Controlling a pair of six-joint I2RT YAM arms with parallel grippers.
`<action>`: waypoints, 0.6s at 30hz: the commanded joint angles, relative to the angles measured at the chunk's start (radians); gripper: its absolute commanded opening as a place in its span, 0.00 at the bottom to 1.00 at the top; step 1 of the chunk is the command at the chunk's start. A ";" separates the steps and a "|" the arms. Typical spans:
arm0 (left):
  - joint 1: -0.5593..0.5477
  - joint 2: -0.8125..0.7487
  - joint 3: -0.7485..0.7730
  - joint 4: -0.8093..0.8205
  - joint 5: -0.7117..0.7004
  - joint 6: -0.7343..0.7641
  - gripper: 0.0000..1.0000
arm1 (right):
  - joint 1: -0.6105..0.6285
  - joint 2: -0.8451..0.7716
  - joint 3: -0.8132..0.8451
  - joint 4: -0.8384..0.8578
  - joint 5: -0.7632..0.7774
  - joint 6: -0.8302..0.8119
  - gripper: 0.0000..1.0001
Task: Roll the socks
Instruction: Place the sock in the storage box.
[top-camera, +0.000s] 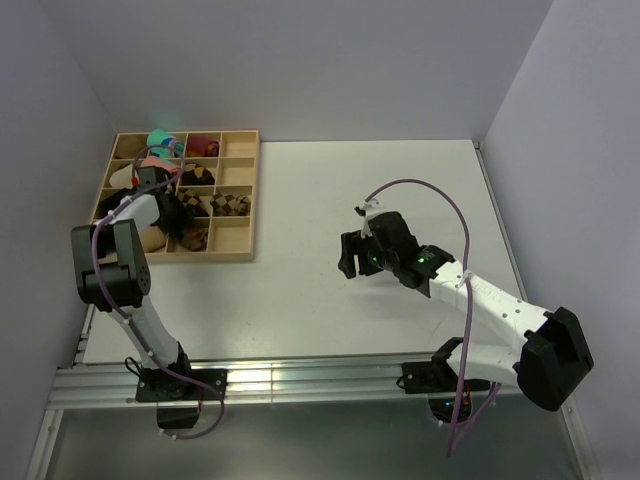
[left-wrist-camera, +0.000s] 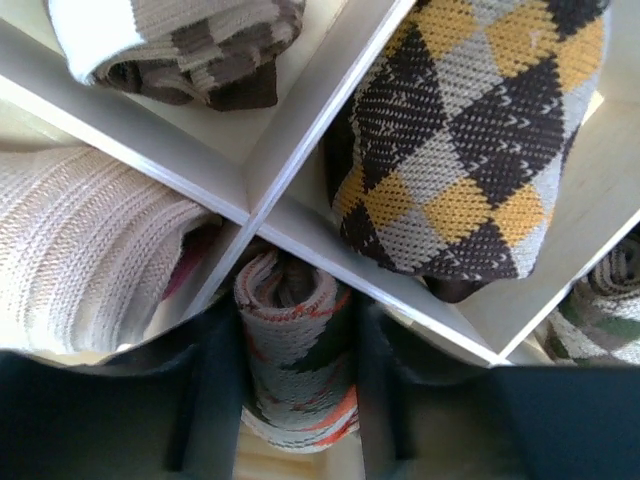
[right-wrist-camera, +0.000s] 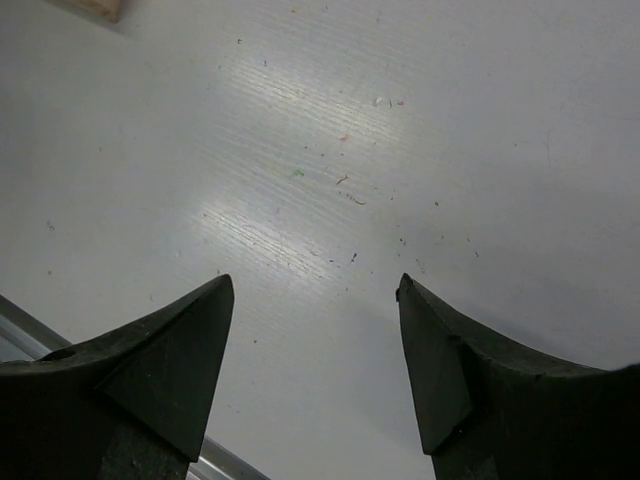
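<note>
The socks (left-wrist-camera: 297, 350) are a tight roll of tan fabric with dark and orange-red diamonds. The roll stands in a near compartment of the wooden divided tray (top-camera: 250, 200), just below where two dividers cross. My left gripper (left-wrist-camera: 295, 335) is over the tray's near middle part (top-camera: 172, 222). Its dark fingers (left-wrist-camera: 215, 390) press the roll from both sides. In the top view the left gripper partly hides the roll. My right gripper (top-camera: 350, 255) is open and empty over the bare white table, also shown in the right wrist view (right-wrist-camera: 315, 290).
Neighbouring compartments hold a yellow-and-brown argyle roll (left-wrist-camera: 470, 150), a cream ribbed roll (left-wrist-camera: 80, 250) and a brown-and-white roll (left-wrist-camera: 180, 40). White dividers (left-wrist-camera: 300, 120) run close round the left fingers. Pink, teal and maroon rolls (top-camera: 165, 145) sit at the tray's far end.
</note>
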 joint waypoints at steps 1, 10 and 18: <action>-0.009 0.044 -0.021 0.018 0.010 -0.019 0.49 | -0.013 -0.012 0.027 0.017 0.011 -0.020 0.74; -0.009 -0.026 0.017 -0.050 -0.022 -0.034 0.66 | -0.018 -0.018 0.073 -0.007 0.011 -0.037 0.74; -0.016 -0.121 0.062 -0.137 -0.010 -0.063 0.79 | -0.019 -0.039 0.091 -0.030 0.016 -0.048 0.74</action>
